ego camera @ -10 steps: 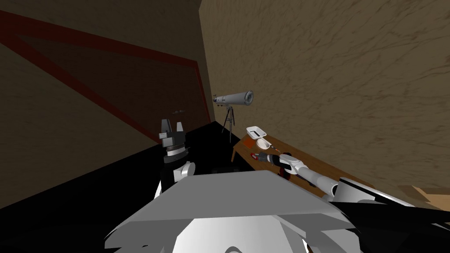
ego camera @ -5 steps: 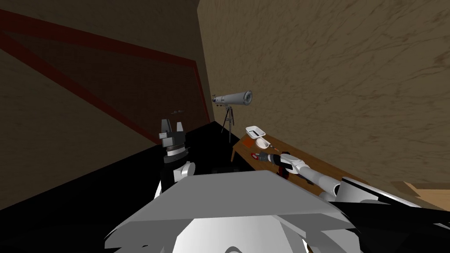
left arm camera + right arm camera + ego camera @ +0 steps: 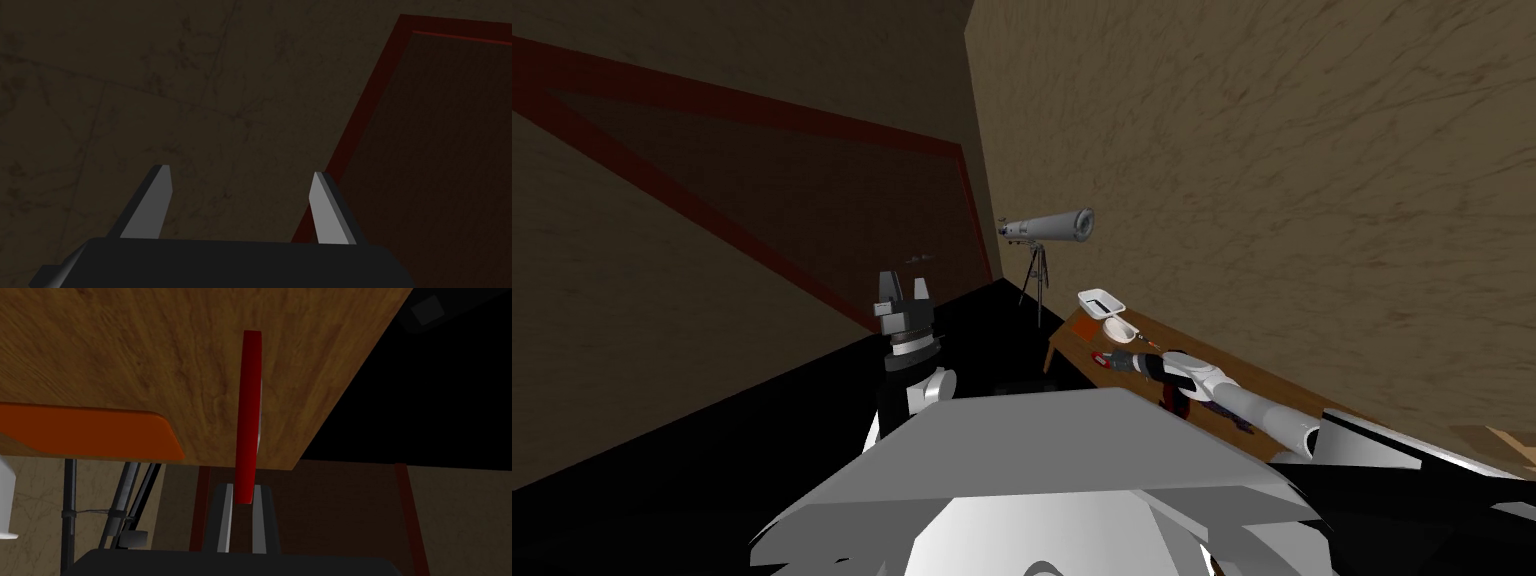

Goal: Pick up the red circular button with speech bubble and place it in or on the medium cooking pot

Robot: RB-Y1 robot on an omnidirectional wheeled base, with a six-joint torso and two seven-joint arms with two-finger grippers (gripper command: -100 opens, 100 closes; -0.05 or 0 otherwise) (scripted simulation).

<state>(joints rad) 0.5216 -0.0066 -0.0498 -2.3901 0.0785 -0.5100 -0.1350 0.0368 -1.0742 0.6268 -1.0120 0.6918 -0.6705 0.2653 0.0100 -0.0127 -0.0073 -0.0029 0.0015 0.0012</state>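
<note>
**Right gripper clamped on red button over table edge**

Right gripper point(image 3: 243, 493) is clenched: both fingers press the flat faces of the red button point(image 3: 248, 413), a thin disc seen edge-on that stands out straight from the fingertips. A sliver of white shows on one face. The button is over the wooden table point(image 3: 150, 348), near the table's edge. Cannot tell if it touches the top.

A flat orange pad point(image 3: 90, 433) lies on the table just beside the button, apart from it. Dark tripod legs point(image 3: 120, 498) show past the table's end. Beyond the table's long edge is a black area.

In the head view the right arm reaches over the table's near end. A white round vessel point(image 3: 1117, 327) sits just past the gripper, with a white rectangular tray point(image 3: 1100, 301) behind it. A grey telescope point(image 3: 1052, 227) stands on the tripod in the wall corner.

Left gripper point(image 3: 240, 200) is released, fingers wide apart and holding nothing. It is raised upright left of the chest, well apart from the table.
</note>
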